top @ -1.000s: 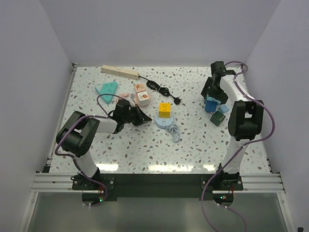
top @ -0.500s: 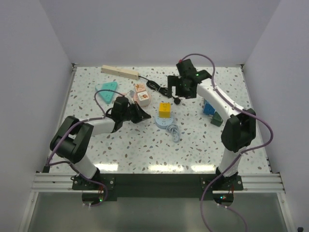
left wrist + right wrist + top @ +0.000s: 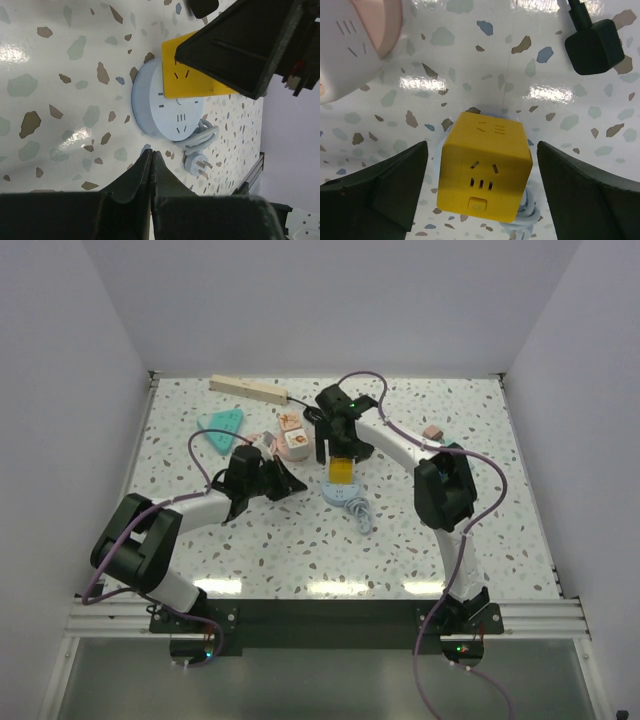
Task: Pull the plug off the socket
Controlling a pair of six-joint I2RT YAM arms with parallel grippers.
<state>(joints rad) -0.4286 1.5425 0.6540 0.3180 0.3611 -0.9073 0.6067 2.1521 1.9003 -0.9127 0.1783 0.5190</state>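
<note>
Top external view: beige power strip (image 3: 250, 389) lies at 11 o'clock on the worktop (image 3: 480, 530), along the far edge, well apart from both arms.
Strip, looks: long, narrow, flat, pale. Its outlets are too small to read, and no plug is seen standing in it. A thin black cord leaves its 3 o'clock end.
Black plug (image 3: 594, 45): loose on the worktop, in no outlet, at 1 o'clock of the yellow cube (image 3: 485, 167) in the right wrist view.
Yellow cube: sits on a pale-blue round outlet disc (image 3: 160, 112), with outlet slots and a small button on its faces. Cannot tell whether its pins are seated in the disc.
Right fingers (image 3: 375, 195): spread wide, grasping nothing, one at 9 and one at 3 o'clock of the cube, both clear of it.
Left fingers (image 3: 130, 195): clenched together on nothing, tips aimed at the disc's rim and just beside it. Contact not visible.
Step in hand (judgement): right arm looks set for a grip on the cube, not the strip.
Doing it well (judgement): centre the cube between the fingers, lower until they cover its flat side faces, clench squarely, then lift straight up without twisting. The disc looks light and would likely ride up, so the left fingers should press its rim down.
Risk (judgement): if the strip is the target, this grip is on the wrong unit. Check before pulling.
</note>
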